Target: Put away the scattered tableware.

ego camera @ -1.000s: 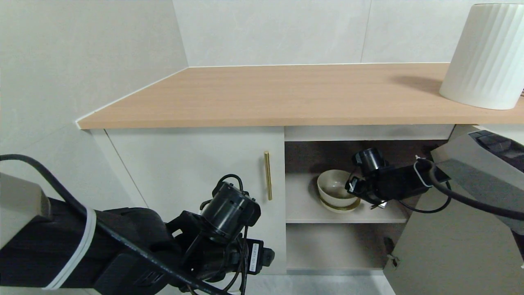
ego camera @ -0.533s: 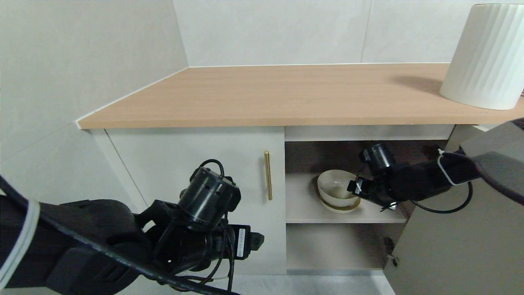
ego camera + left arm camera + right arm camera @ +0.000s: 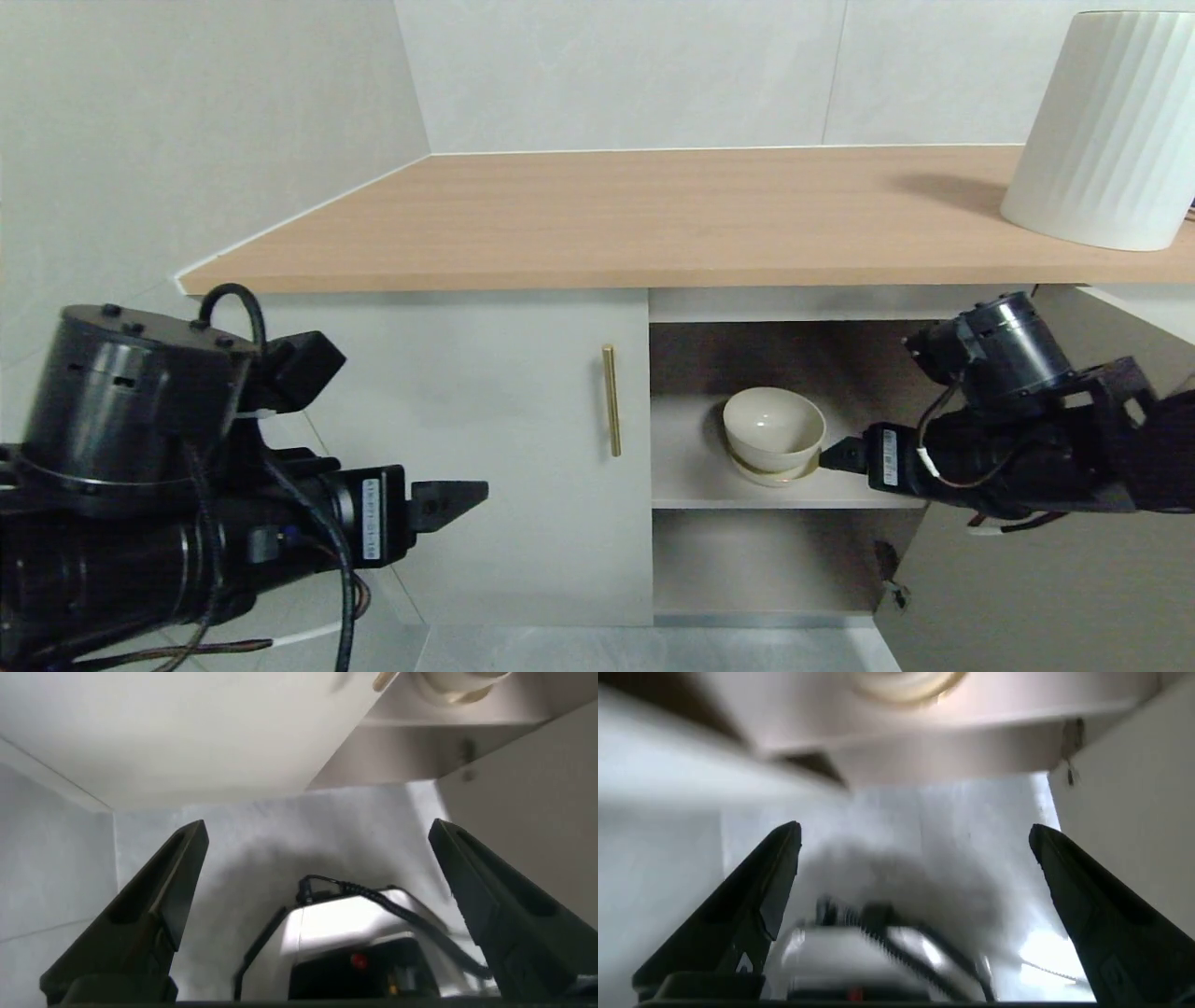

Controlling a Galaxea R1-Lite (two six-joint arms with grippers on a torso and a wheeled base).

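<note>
A cream bowl (image 3: 773,427) stands upright on a small plate (image 3: 771,473) on the upper shelf (image 3: 691,476) of the open cupboard. My right gripper (image 3: 836,455) hangs just right of the bowl at the shelf's front, apart from it. In the right wrist view the gripper (image 3: 915,840) is open with nothing between its fingers, and the plate (image 3: 901,683) shows past them. My left gripper (image 3: 457,493) is low in front of the closed left door, well left of the bowl. It is open and empty in the left wrist view (image 3: 318,840), where the bowl (image 3: 458,683) appears far off.
The closed left door has a brass handle (image 3: 611,399). The right door (image 3: 1027,588) stands swung open beside my right arm. A lower shelf (image 3: 766,560) lies under the bowl. A white ribbed cylinder (image 3: 1106,131) stands on the wooden countertop (image 3: 635,215) at the right.
The right gripper let go of the bowl and drew back out of the cupboard to the right. The bowl now sits level. The left arm swung back to the left.
</note>
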